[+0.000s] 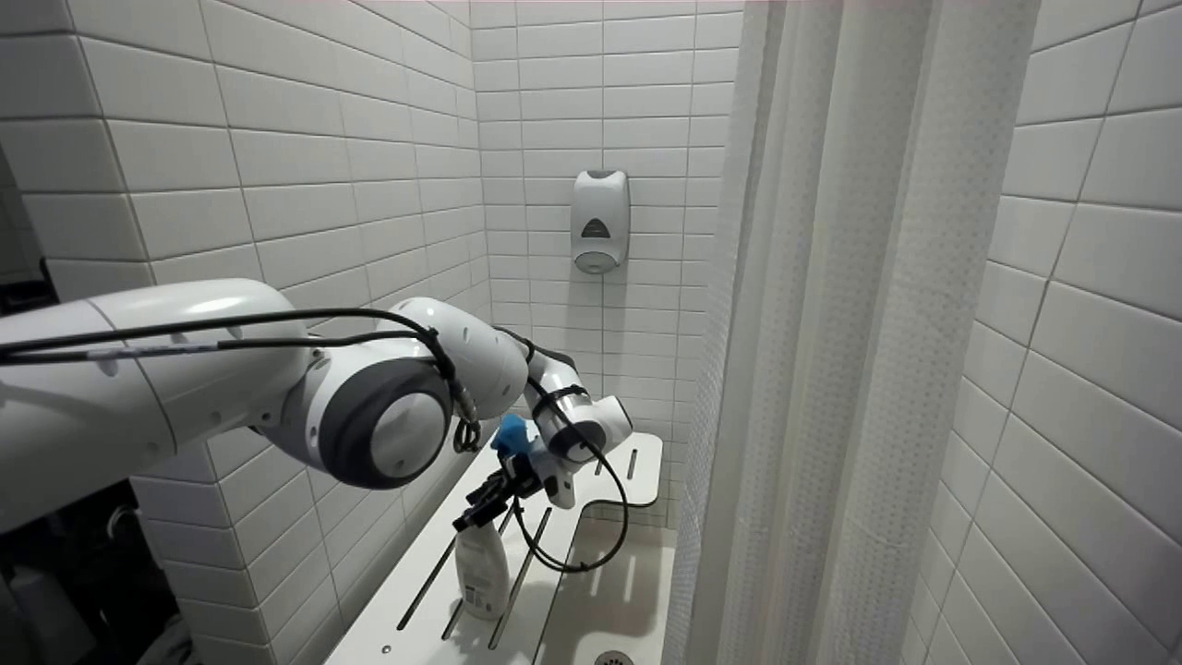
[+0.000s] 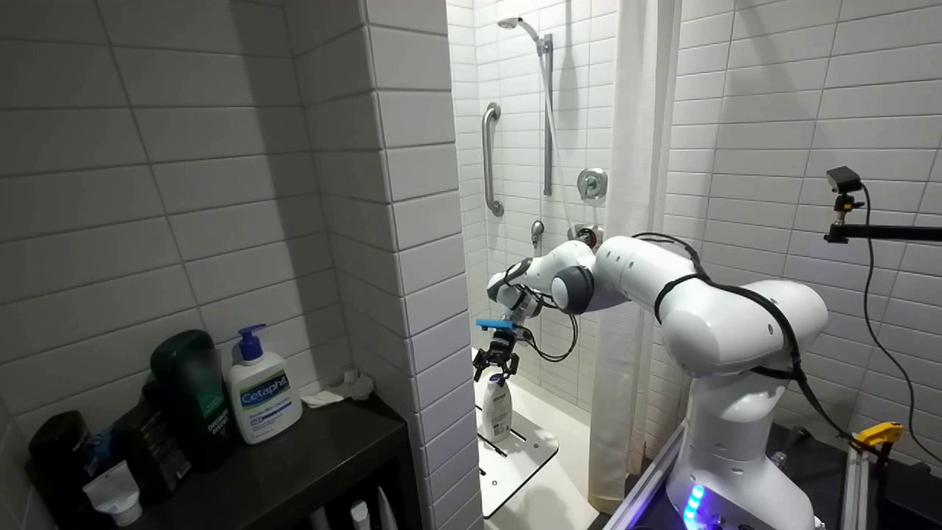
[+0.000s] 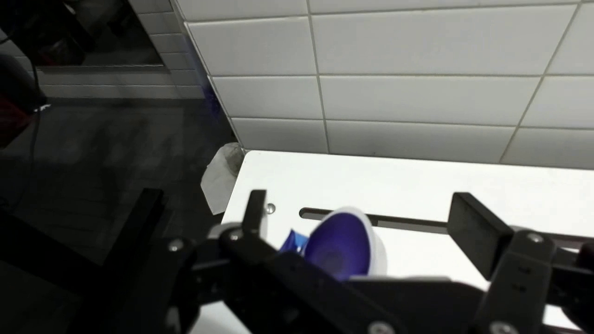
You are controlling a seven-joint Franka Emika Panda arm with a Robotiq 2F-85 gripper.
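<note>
White tile (image 2: pixel 184 243) on every wall in view, shadowed at left, brighter past the corner (image 2: pixel 412 294). Leftmost in an exterior view, on a dark shelf (image 2: pixel 316 456), several dark bottles (image 2: pixel 195 397) and a white Cetaphil pump bottle (image 2: pixel 265 401). Beyond that corner, standing on a white slotted table (image 2: pixel 515 464), a white bottle (image 2: pixel 497 412) with a purple cap (image 3: pixel 341 241). Just above, a gripper (image 3: pixel 365 222) spread wide with nothing held; in the wrist view, cap between the fingers (image 3: pixel 254 213), contact impossible to tell. Farther right, a pale curtain (image 2: pixel 614 412), then the arm's white base (image 2: pixel 736 460) and a black camera (image 2: pixel 843 179).
</note>
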